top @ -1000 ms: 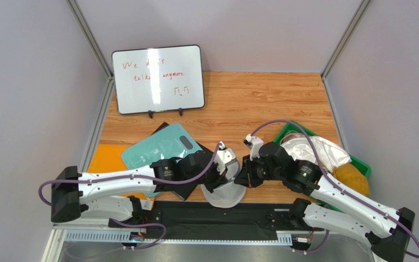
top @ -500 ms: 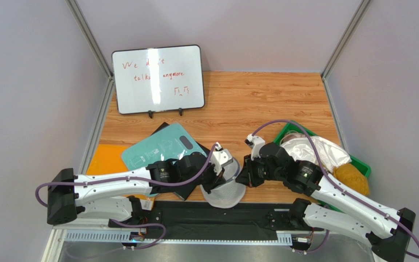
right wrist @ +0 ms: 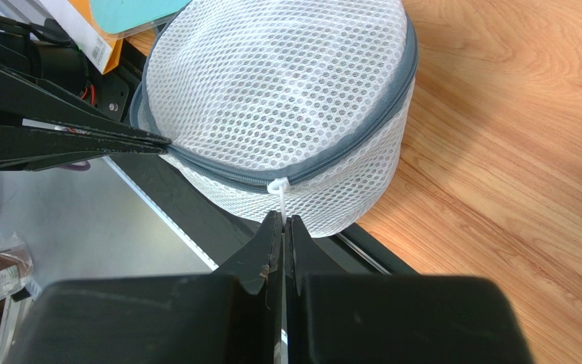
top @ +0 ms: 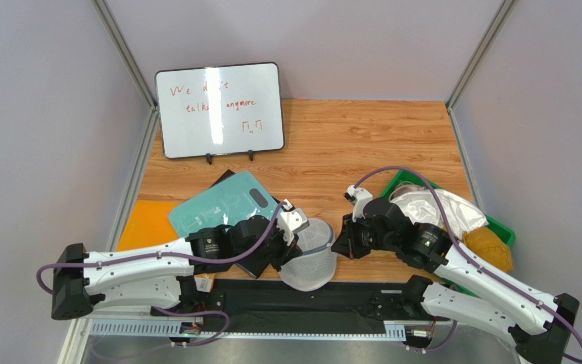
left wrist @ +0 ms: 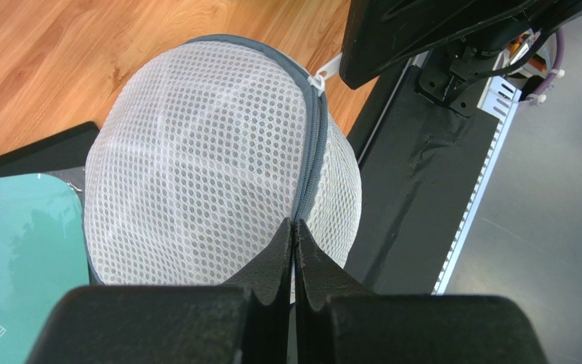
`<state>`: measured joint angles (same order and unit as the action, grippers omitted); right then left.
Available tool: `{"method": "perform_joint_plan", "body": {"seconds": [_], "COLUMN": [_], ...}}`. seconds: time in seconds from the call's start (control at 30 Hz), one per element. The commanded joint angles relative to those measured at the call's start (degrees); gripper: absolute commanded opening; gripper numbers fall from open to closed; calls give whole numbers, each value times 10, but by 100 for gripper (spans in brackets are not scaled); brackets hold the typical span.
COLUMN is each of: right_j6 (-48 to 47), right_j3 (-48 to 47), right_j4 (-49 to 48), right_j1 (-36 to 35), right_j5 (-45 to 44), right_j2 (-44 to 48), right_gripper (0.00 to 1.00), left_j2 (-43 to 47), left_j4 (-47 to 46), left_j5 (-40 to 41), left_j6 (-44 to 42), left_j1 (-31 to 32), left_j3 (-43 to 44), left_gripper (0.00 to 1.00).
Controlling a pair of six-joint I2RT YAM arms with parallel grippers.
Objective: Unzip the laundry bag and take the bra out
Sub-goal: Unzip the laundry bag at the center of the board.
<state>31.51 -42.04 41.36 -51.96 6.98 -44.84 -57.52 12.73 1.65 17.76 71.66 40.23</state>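
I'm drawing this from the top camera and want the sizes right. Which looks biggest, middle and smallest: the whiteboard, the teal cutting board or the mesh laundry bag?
1. whiteboard: clearly biggest.
2. teal cutting board: middle, though it is partly covered.
3. mesh laundry bag: smallest.

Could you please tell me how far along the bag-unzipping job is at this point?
Done: both grips are set. In hand: the left gripper pinches the laundry bag at its grey rim, and the right gripper is shut on the white zip pull. Left: the zip looks closed along every visible stretch, so unzipping and taking out the bra, not discernible through the mesh, remain.
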Motion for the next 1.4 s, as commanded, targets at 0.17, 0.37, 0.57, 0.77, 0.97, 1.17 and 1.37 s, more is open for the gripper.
{"method": "perform_joint_plan", "body": {"seconds": [0.17,0.37,0.57,0.77,0.97,1.17,1.37], "right_j6": [-6,-7,-2,2,1,2,3], "right_j3": [-14,-13,-18,-14,-22,-30,-36], "right_j4": [-34,-59,-68,-64,-49,-30,-26], "right_j1": [3,-22,-34,-39,-41,-42,-42], "right_j5": [43,50,44,40,36,35,31], "right_j2": [-5,-28,-28,-21,-12,-14,-12], "right_gripper": [0,0,0,0,0,0,0], "left_j2": [-2,-45,-101,-119,-125,-121,-128], "left_j4": [48,34,18,18,8,-17,-13], "left_j5": [10,-9,-13,-13,-9,-9,-11], "left_j6": [-8,-39,-40,-43,-36,-28,-21], "left_j1": [5,9,16,16,16,16,16], "left_j3": [42,101,121,127,113,91,80], "left_gripper": [49,59,60,60,60,59,54]}}
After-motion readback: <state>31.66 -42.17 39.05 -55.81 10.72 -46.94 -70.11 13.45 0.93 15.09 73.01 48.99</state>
